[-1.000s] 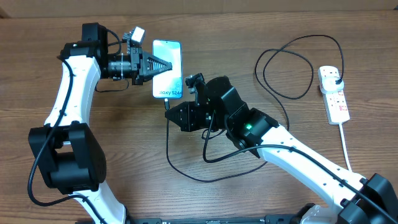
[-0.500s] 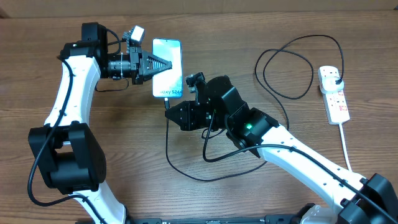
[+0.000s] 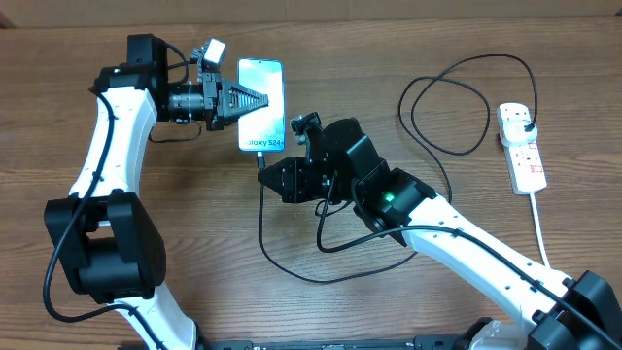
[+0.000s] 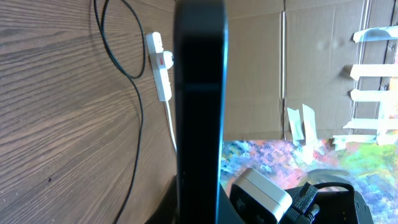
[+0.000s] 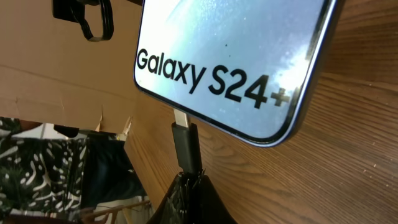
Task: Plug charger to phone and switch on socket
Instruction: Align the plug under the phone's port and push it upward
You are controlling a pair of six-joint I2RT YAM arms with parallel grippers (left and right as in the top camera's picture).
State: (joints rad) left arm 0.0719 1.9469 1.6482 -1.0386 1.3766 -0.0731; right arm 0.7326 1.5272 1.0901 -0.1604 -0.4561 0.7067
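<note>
The phone [image 3: 262, 107] is held above the wooden table with its light blue screen up and "Galaxy S24+" near its bottom edge [image 5: 230, 59]. My left gripper [image 3: 255, 100] is shut on the phone's front and back; the left wrist view shows its dark edge [image 4: 200, 112]. My right gripper [image 3: 264, 173] is shut on the charger's connector [image 5: 186, 146], whose metal tip touches the phone's bottom port. The black charger cable [image 3: 292, 262] loops over the table to a white plug [image 3: 526, 121] in the white socket strip [image 3: 522, 148] at the right.
The socket's white lead [image 3: 540, 228] runs toward the front edge. A cable loop [image 3: 447, 107] lies between the right arm and the strip. Cardboard walls stand behind the table [image 4: 311, 56].
</note>
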